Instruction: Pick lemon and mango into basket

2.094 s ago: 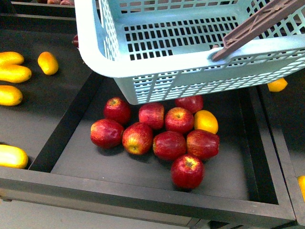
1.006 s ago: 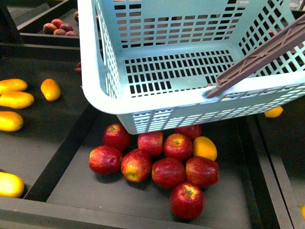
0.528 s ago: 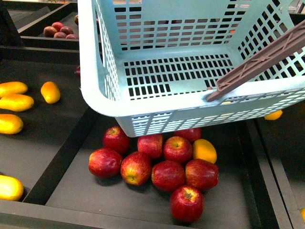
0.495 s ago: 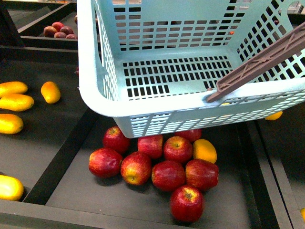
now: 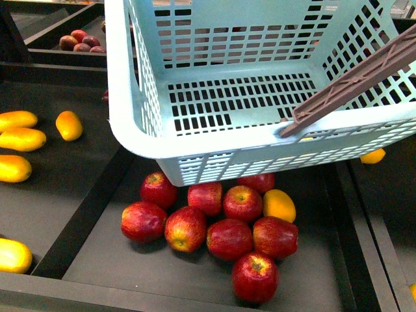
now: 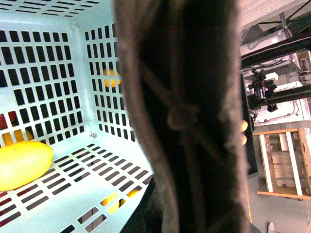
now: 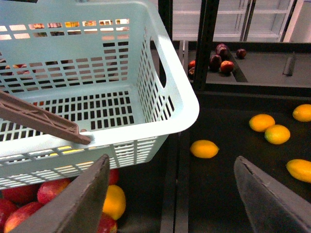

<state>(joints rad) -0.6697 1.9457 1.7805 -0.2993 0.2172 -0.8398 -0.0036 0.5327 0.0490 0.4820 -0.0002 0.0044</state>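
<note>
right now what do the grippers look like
Right gripper: two flat, matte dark grey fingers with slanted, wedge-like tips; no cables or markings show. The left gripper can't be made out: a blurred dark brown bar close to the lens fills the middle of the left wrist view. Neither arm shows in the front view.

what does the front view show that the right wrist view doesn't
Only the front view shows the elongated yellow fruits in the bin to the left, and the whole cluster of red apples under the basket; the wrist view catches just a few at its edge. Only the right wrist view shows the right gripper, jaws open and empty, and a group of round yellow-orange fruits in the bin beyond it. Both show the pale blue basket, its brown handle and the orange-yellow fruit among the apples.
</note>
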